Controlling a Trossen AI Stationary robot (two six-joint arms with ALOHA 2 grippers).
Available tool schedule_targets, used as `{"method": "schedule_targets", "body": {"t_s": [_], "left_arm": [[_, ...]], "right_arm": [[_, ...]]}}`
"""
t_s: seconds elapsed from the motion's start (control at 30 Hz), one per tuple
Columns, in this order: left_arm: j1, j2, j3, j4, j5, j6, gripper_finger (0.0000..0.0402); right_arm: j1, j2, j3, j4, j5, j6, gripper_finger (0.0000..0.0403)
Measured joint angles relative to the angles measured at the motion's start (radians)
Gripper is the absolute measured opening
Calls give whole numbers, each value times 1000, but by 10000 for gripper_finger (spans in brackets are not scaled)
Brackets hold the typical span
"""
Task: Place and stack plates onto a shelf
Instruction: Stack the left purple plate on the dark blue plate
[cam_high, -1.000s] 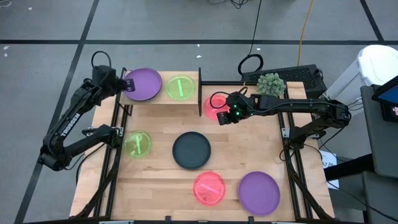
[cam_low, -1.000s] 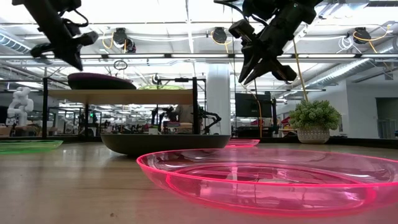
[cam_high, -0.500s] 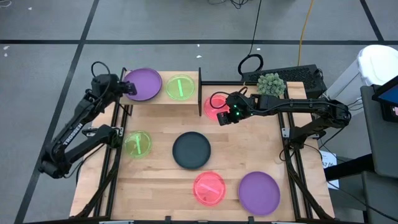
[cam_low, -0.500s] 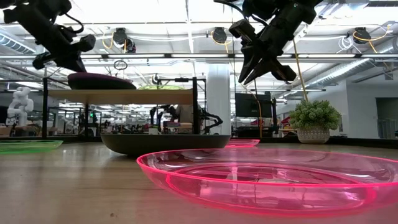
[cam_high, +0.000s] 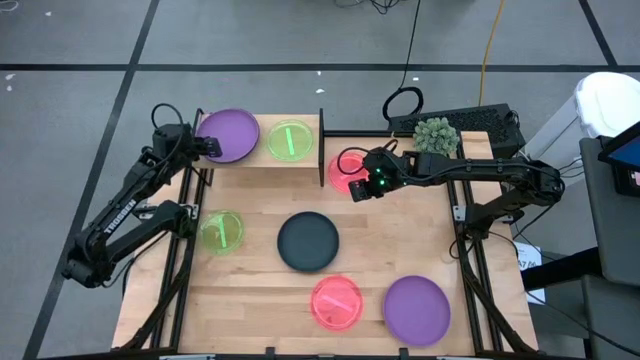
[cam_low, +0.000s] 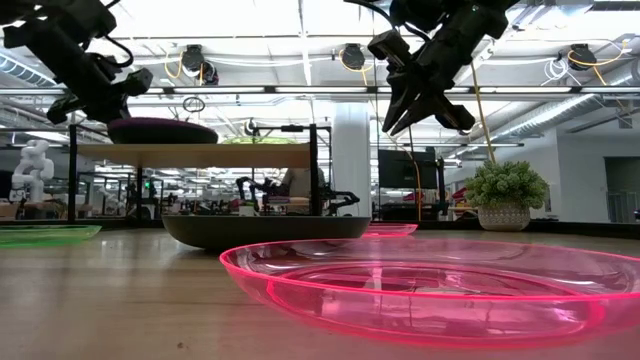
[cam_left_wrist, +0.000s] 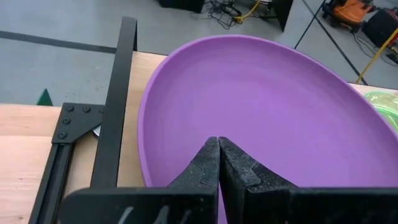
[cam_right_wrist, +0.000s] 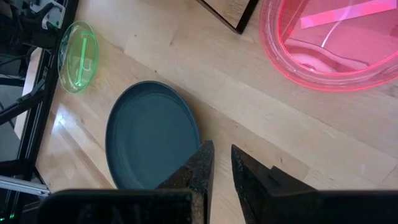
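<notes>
The shelf (cam_high: 262, 163) stands at the table's far left and carries a purple plate (cam_high: 232, 133) and a green plate (cam_high: 290, 140) side by side. My left gripper (cam_high: 207, 146) is shut at the purple plate's left rim (cam_left_wrist: 186, 143), slanting down over it. My right gripper (cam_high: 362, 188) hangs above the table just right of the shelf. Its fingers stand a little apart with nothing between them, over a pink plate (cam_high: 338, 170) lying on the tabletop. A dark teal plate (cam_high: 307, 241) lies at the table's middle. My left gripper has its shut fingertips (cam_left_wrist: 219, 152) right over the purple plate's left rim, coming slantwise from the table's left and pointing down. I cannot tell whether they touch the plate. The plate lies flat on the shelf board.
A green plate (cam_high: 222, 232) lies at the left. A pink plate (cam_high: 336, 302) and a purple plate (cam_high: 417, 310) lie near the front edge. A small potted plant (cam_high: 436, 135) and a keyboard (cam_high: 470, 124) sit at the far right. The shelf's black end panels (cam_high: 321, 148) stand upright.
My left gripper has come down and a little away from the table's left edge, to the purple plate's left rim, staying shut. The plates have not moved.
</notes>
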Motion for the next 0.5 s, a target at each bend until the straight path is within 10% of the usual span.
{"method": "schedule_targets", "body": {"t_s": [0.5], "left_arm": [[0,-25,27,-76,-5,-63,0]], "right_arm": [[0,0,0,0,0,0,43]]}}
